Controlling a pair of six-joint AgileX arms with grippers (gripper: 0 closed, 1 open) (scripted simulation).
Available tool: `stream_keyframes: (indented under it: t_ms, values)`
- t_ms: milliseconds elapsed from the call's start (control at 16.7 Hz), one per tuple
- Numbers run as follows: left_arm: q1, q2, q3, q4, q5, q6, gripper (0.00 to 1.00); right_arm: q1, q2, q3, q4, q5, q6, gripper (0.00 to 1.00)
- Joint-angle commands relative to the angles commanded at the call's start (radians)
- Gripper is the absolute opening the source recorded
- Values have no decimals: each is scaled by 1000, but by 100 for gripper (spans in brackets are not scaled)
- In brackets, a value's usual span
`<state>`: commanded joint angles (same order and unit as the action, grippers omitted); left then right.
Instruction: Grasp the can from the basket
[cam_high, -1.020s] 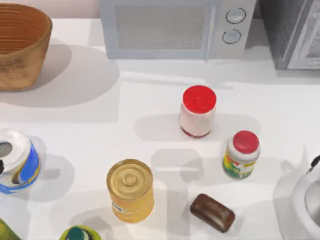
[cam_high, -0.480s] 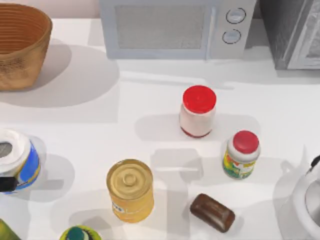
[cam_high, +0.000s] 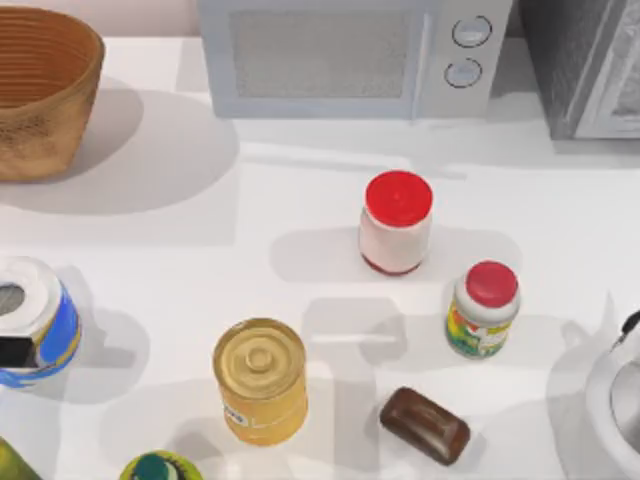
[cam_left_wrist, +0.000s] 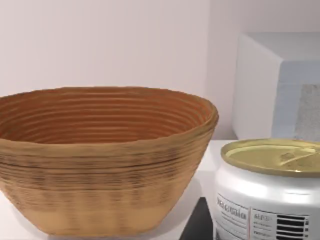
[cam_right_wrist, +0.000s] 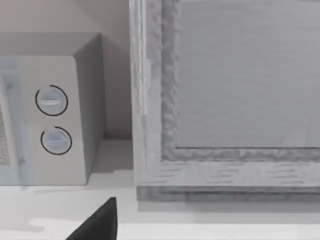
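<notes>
The round brown woven basket (cam_high: 45, 135) stands at the table's far left corner. Its wall hides the floor, but the small gold-topped can is outside it. The left gripper (cam_high: 14, 350) hangs against the small gold-topped can (cam_high: 48, 318); whether it is open or holding anything, I cannot tell. 2 risks: toppling that can when rising, or clipping the basket's rim. The right gripper (cam_right_wrist: 97, 222) idles near the grey microwave (cam_right_wrist: 45, 120).

Simulated kitchen counter, white microwave (cam_high: 355, 58) at back, jars (cam_high: 396, 222), cans (cam_high: 261, 380), woven basket (cam_high: 40, 90)
</notes>
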<state>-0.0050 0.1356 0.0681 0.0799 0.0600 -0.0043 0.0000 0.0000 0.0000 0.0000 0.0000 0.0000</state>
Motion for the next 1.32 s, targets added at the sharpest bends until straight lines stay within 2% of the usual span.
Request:
stream_keyframes:
  t_ms: [180,360,1080,1320]
  values:
    - [-21,182,84,99,92,-4,0,0,0,0,0,0,0,100]
    - [-56,425,189,229,220,-8,0,0,0,0,0,0,0,100]
    - [-228,1605,679,886,855,1,0,0,0,0,0,0,0,100]
    - [-268,1956,822,1095,1041,16,0,0,0,0,0,0,0,100]
